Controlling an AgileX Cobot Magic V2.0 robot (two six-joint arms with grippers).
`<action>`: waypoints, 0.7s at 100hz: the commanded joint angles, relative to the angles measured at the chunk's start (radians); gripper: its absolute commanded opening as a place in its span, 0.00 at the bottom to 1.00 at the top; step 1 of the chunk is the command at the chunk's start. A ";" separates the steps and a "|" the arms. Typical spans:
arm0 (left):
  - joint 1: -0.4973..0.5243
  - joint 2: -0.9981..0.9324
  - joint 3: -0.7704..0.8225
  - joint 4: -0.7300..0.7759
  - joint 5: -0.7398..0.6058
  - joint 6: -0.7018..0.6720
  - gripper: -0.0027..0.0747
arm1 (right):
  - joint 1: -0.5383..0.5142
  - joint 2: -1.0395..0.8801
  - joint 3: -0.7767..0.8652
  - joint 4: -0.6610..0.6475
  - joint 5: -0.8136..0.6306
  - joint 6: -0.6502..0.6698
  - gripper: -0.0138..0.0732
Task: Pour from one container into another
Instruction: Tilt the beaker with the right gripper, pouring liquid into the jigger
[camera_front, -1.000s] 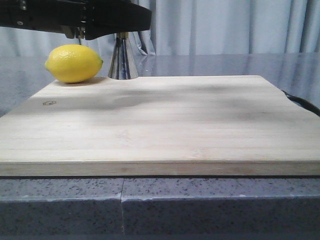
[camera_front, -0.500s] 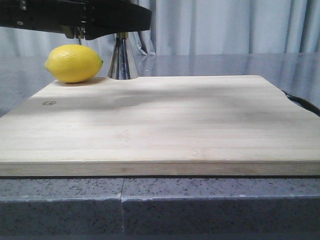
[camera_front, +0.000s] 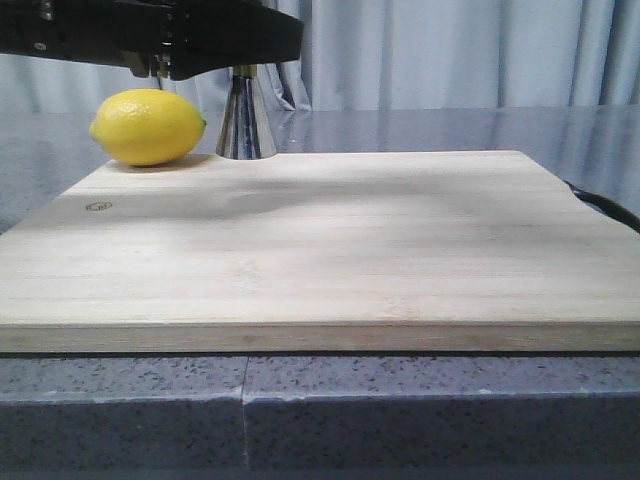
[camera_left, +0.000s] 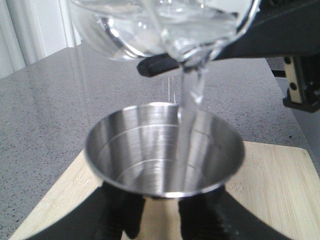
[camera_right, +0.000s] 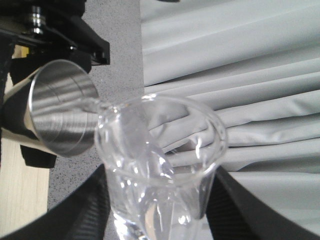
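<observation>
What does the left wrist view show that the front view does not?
Only the left wrist view shows the tilted glass beaker, a clear stream falling into the jigger's open cup, and the left pincer closed around the jigger. Only the front view shows the lemon and the jigger's lower cone. Both show the jigger and the wooden board.
</observation>
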 joint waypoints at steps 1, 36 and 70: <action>-0.009 -0.050 -0.030 -0.085 0.101 -0.010 0.36 | 0.003 -0.038 -0.040 -0.032 -0.006 -0.002 0.51; -0.009 -0.050 -0.030 -0.085 0.101 -0.010 0.36 | 0.003 -0.038 -0.040 -0.078 0.000 -0.002 0.51; -0.009 -0.050 -0.030 -0.085 0.101 -0.010 0.36 | 0.003 -0.038 -0.040 -0.089 0.000 -0.002 0.51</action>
